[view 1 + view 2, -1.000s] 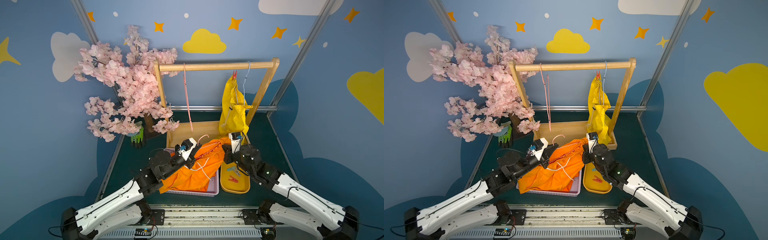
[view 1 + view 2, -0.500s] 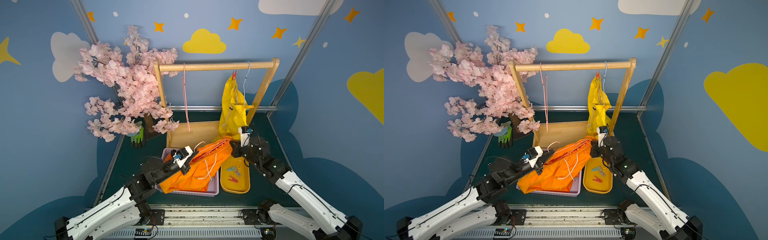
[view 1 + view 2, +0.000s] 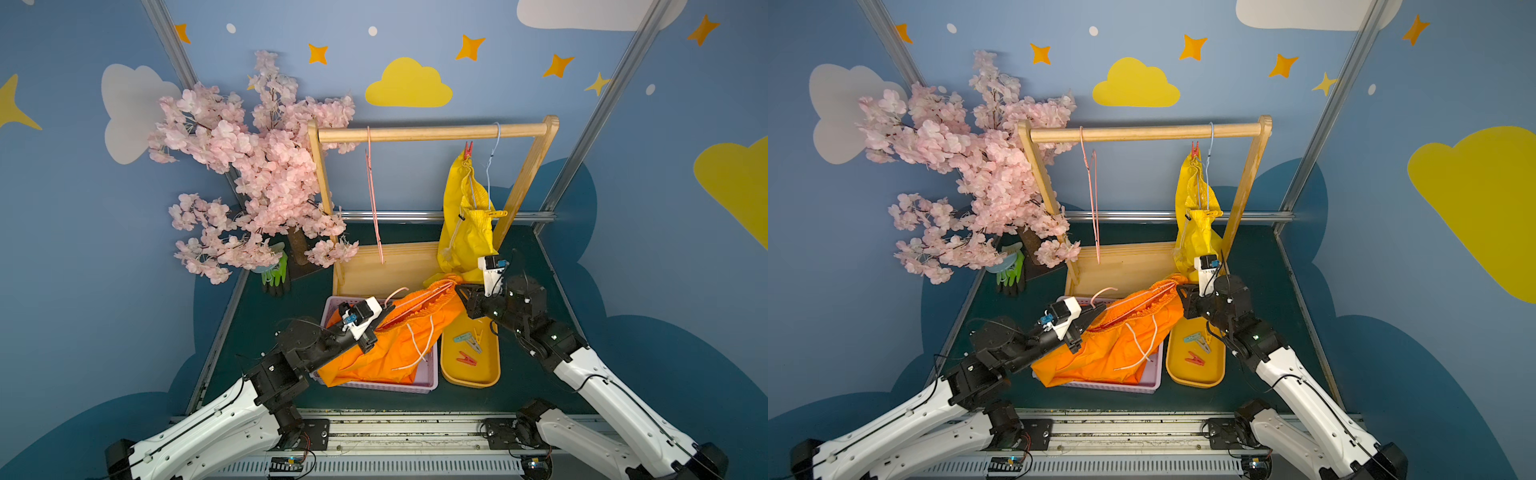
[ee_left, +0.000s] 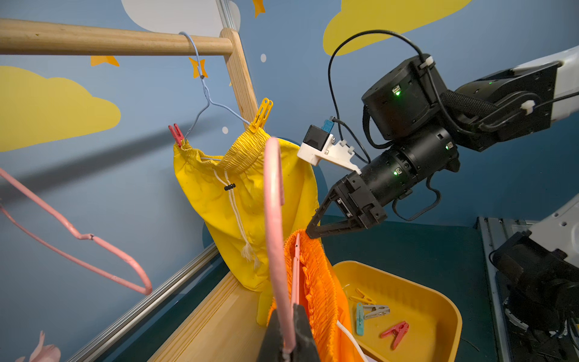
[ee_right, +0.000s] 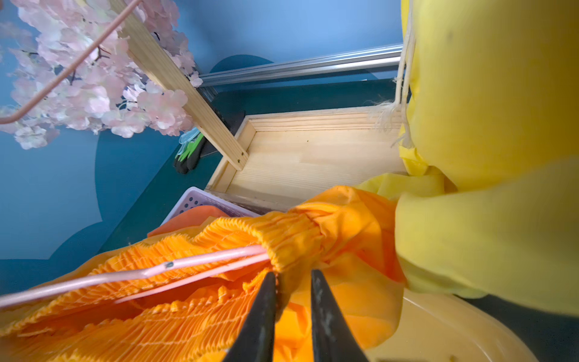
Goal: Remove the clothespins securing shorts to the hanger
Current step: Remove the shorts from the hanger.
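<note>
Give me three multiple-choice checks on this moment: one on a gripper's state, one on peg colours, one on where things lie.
1. The left gripper is:
A. open and empty
B. shut on the pink hanger that carries the orange shorts
C. shut on a clothespin

2. The pegs pinning the yellow shorts are:
A. red and yellow
B. teal and grey
C. both red

3. The loose clothespins lie:
A. on the pink hanger
B. in the left gripper's jaws
C. in the yellow tray

Answers:
1. B, since the left wrist view shows its jaws pinching the pink wire.
2. A, since a red peg and a yellow peg clip the waistband.
3. C, since four lie in the tray.
</note>
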### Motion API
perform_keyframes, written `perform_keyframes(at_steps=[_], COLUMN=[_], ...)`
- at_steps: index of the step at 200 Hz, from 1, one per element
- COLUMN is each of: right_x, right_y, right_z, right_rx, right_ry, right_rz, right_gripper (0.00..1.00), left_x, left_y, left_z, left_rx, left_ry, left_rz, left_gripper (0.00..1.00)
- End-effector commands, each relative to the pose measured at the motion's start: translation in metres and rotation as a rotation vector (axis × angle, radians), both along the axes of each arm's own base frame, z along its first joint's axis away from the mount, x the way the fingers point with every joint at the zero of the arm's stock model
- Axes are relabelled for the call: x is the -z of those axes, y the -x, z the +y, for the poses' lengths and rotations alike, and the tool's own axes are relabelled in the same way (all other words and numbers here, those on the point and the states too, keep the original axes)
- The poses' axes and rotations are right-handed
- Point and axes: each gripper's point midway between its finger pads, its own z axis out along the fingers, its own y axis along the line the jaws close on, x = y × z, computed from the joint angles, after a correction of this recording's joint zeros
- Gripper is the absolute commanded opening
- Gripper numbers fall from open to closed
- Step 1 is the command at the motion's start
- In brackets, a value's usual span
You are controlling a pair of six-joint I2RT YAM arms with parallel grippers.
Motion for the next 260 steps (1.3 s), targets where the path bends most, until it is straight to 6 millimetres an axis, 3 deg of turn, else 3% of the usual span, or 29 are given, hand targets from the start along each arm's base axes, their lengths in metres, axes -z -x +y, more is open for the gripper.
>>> perform_keyframes(at_steps=[1,54,117,140,173,195,218,260], right_x=[-0.013,-0.029,0.000,-0.010,-0.055,-0.073,-0.071,-0.061], right_y=[0.004,0.012,-0.006,0.004,0.039,0.057,0.068,0.080], right_z=[0.001,0.002,0.042,0.046,0.030,0.021,0.025,0.057], right_rx=[-0.028,-0.074,-0.197,-0.256,-0.337,-0.358,-0.442,-0.647], right_ry=[-0.029,-0.044,-0.111,-0.109,-0.021,0.006,0.061,0.033], right_rz=[-0.056,-0.135,-0.044,-0.066,-0.356,-0.486,-0.473,-0.535], right_gripper=[0.36,0.36,0.33,0.33,0.48,0.72,0.74,0.75], left_x=[-0.020,-0.037,-0.051,-0.045,-0.029,-0.020,-0.012,0.016], left_y=[0.002,0.004,0.005,0.001,-0.012,-0.018,-0.021,-0.013], left_z=[0.009,0.029,0.039,0.034,0.021,0.014,0.007,-0.013], left_rx=[-0.022,-0.080,-0.088,-0.076,-0.028,0.065,0.144,0.296], left_ry=[0.059,0.103,0.131,0.099,0.029,0.017,-0.049,-0.253], left_rz=[-0.036,-0.081,-0.082,-0.055,0.081,0.218,0.335,0.459], left_gripper=[0.03,0.03,0.03,0.03,0.03,0.03,0.03,0.03])
